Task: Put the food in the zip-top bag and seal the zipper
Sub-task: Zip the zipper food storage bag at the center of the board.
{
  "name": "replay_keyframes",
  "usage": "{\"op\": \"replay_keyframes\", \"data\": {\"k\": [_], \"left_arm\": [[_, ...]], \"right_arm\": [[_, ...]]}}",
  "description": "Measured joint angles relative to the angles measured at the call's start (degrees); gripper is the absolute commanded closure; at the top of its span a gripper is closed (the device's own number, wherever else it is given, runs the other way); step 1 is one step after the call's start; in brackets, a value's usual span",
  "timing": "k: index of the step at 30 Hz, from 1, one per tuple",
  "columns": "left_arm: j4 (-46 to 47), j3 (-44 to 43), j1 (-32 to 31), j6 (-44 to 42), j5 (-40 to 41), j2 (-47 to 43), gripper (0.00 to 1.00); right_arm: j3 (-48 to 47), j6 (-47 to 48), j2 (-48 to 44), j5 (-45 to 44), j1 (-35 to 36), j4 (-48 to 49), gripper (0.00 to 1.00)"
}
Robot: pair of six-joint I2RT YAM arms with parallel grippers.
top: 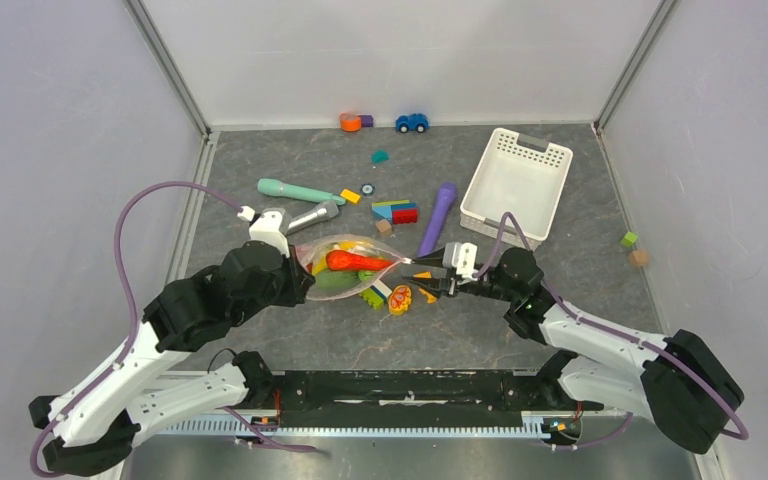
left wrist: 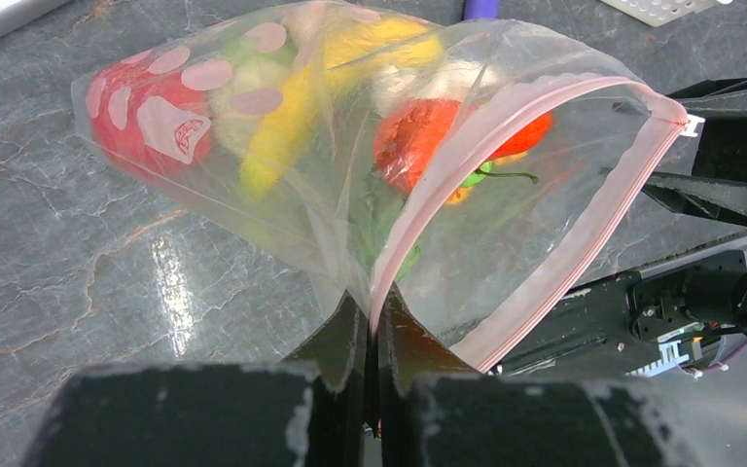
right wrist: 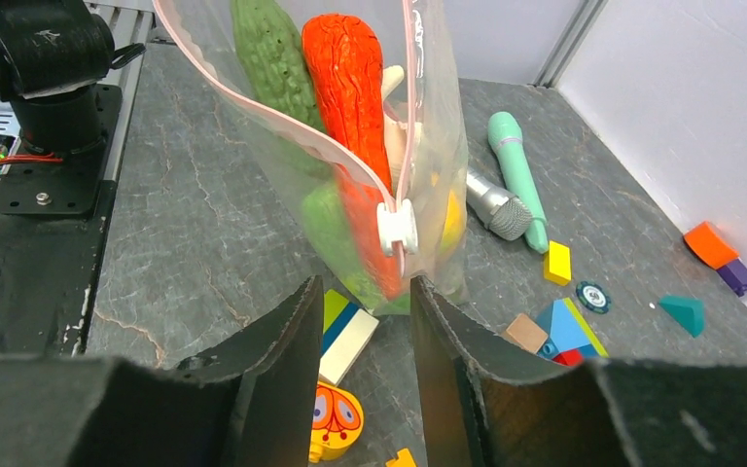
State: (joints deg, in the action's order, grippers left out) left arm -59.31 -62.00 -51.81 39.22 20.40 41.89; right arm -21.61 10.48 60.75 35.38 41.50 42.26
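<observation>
I see the dotted clear zip-top bag (left wrist: 253, 195) held up over the surface (right wrist: 204, 224) between my arms, mouth gaping, carrot (right wrist: 345, 88), cucumber (right wrist: 267, 58) and banana (left wrist: 282, 126) inside, my left hand (left wrist: 374, 316) pinching its pink zipper (left wrist: 584, 243), my right hand (right wrist: 365, 292) spread just short of the white slider (right wrist: 397, 229).

You have the clear polka-dot zip-top bag (top: 325, 250) between the left gripper (left wrist: 374, 336) and the right gripper (right wrist: 365, 292), with the orange-red toy carrot (top: 355, 260) inside it. Behind it, to the right, sits the white slotted plastic basket (top: 532, 146); the long purple stick (top: 438, 218) lies between them.
</observation>
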Motion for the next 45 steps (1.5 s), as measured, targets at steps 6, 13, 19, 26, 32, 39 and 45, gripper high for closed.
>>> {"op": "replay_keyframes", "data": {"k": [6,13,19,26,32,39,45], "left_arm": [[-0.2,0.0,0.0,0.0,-0.9,0.0,0.98],[-0.2,0.0,0.0,0.0,-1.4,0.0,0.98],[-0.3,0.0,0.0,0.0,-1.5,0.0,0.98],[-0.3,0.0,0.0,0.0,-1.6,0.0,0.98],[-0.3,0.0,0.0,0.0,-2.3,0.1,0.98],[-0.2,0.0,0.0,0.1,-2.6,-0.9,0.98],[-0.2,0.1,0.0,0.6,-2.6,-2.2,0.98]], "right_arm": [[0.0,-0.7,2.2,0.0,-0.1,3.7,0.56],[0.0,-1.5,4.4,-0.5,-1.5,6.3,0.56],[0.0,-2.6,5.4,-0.2,-2.8,8.6,0.55],[0.0,-3.8,6.4,1.9,-3.8,12.3,0.57],[0.0,-8.3,11.8,7.0,-3.8,20.0,0.7],[0.0,-13.6,14.8,9.7,-3.8,28.2,0.79],[1.0,-15.1,15.1,10.7,-3.8,32.0,0.88]]}}
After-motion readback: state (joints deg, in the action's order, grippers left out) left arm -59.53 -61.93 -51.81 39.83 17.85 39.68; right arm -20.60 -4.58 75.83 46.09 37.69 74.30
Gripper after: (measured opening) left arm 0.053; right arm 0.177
